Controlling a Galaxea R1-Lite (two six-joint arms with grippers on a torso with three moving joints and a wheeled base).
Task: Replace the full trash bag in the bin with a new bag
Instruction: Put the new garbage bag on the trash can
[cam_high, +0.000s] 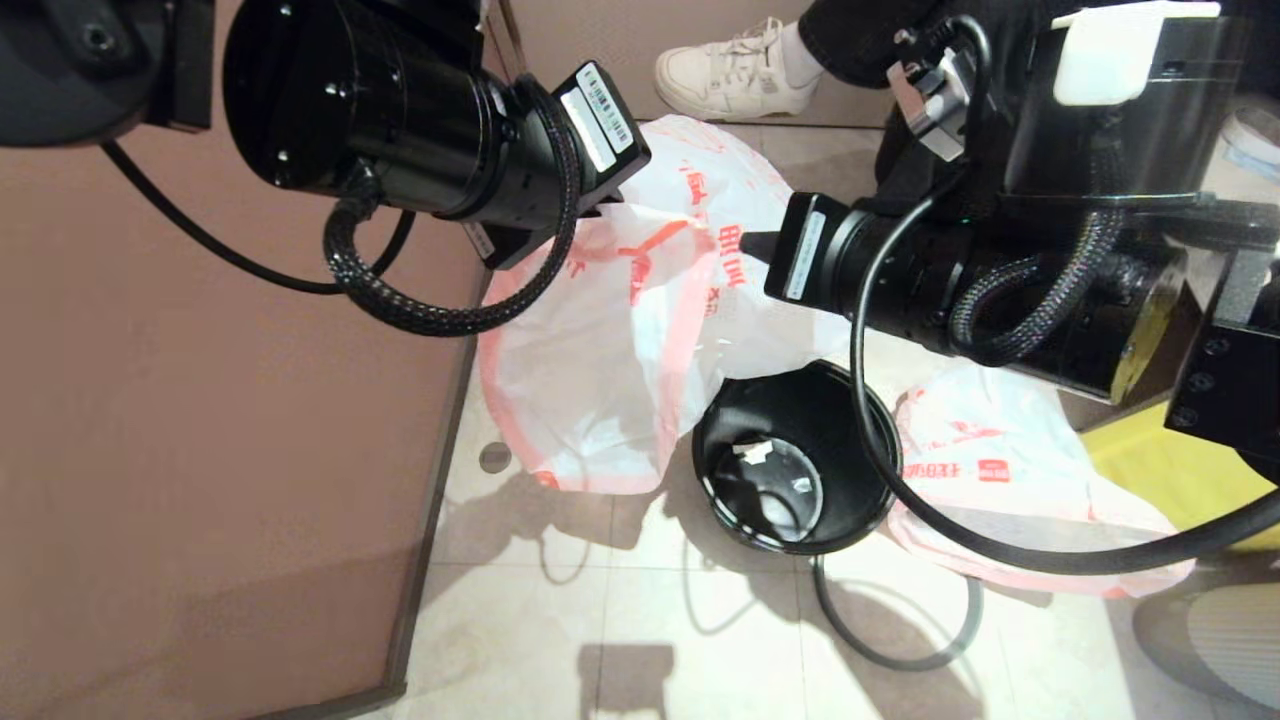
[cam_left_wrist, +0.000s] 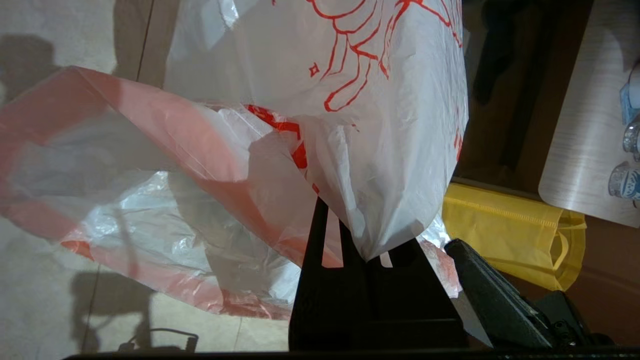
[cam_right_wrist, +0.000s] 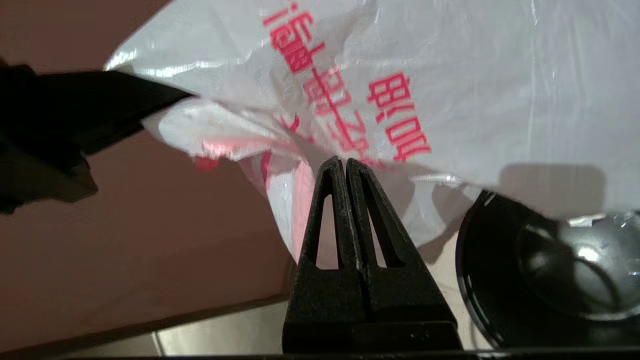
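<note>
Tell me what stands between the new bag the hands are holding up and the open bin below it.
Nothing visible. Both the left hand and right hand are shut on the new bag, which hangs beside the bin. The bin's mouth is open, with only small scraps at the bottom. The full trash bag lies to the bin's right in the head view.

A white sneaker (cam_high: 735, 72) stands at the far edge of the pale floor tiles (cam_high: 640, 620), with a dark trouser leg (cam_high: 860, 35) above it. A reddish-brown wall panel (cam_high: 200, 450) borders the tiles on the left side of the head view. A small round floor fitting (cam_high: 494, 457) sits in the tiles just beside that panel. A yellow fabric bag (cam_left_wrist: 515, 235) lies at the tiles' right side. A loose grey ring (cam_high: 895, 625) lies flat on the tiles.
</note>
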